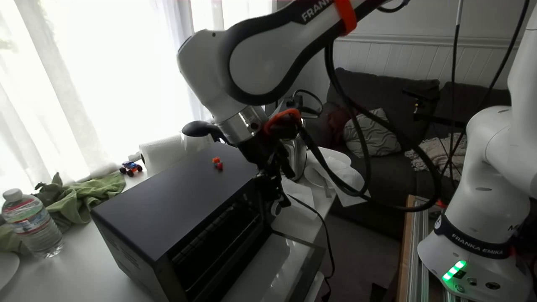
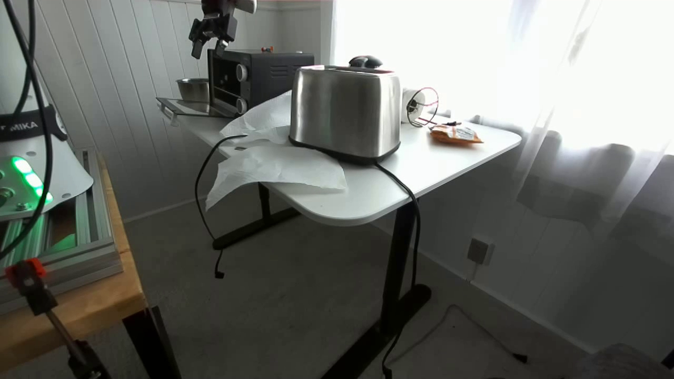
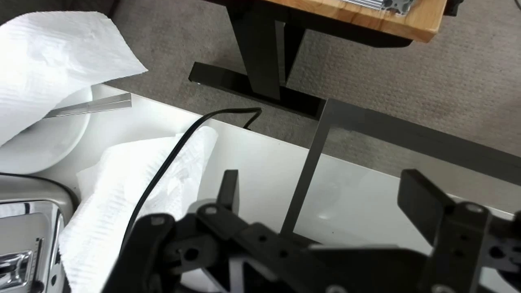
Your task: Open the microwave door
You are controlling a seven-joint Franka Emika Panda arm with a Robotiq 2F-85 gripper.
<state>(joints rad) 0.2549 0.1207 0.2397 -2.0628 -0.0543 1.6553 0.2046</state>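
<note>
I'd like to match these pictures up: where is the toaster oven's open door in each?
In an exterior view: the door is at bottom centre, cut off by the lower edge.
In an exterior view: the door is at upper left.
In the wrist view: the door runs off the right edge.
Shared landmark: the toaster, at bottom left in the wrist view.

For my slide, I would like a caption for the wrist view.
Seen from the wrist: gripper open, toaster oven door lowered, black cord crossing a paper towel.
</note>
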